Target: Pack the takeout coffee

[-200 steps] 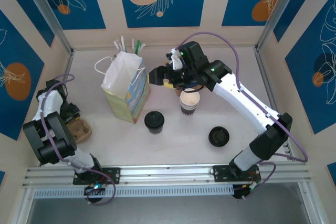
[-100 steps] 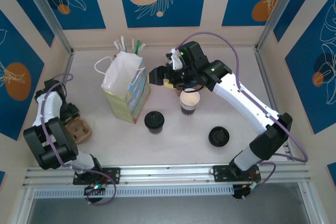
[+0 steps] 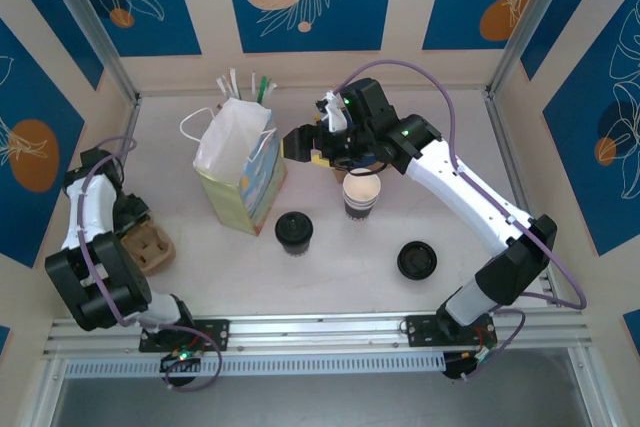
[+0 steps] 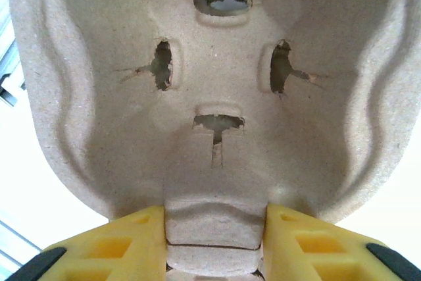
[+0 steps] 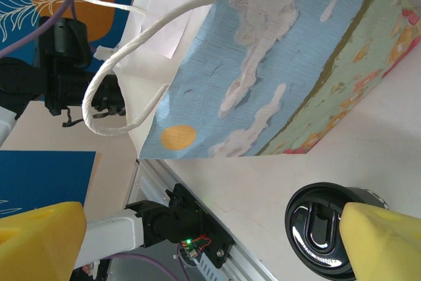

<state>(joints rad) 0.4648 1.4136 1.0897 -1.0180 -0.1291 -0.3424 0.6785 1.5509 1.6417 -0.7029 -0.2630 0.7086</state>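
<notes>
At the near left of the table, the left gripper pinches the tab of a pulp cup carrier between its yellow fingers. Over the past second that arm has raised its gripper a little, lifting the carrier with it. A loose lid lies near the front on the right. Mid-table, the takeout coffee stands upright and untouched under its black lid, just in front of the paper bag and left of a striped cup. Farther back, the right gripper hangs spread wide beside the bag's mouth, exactly where it was, holding nothing. With so little changed, packing appears not yet begun: the coffee is still outside the bag.
</notes>
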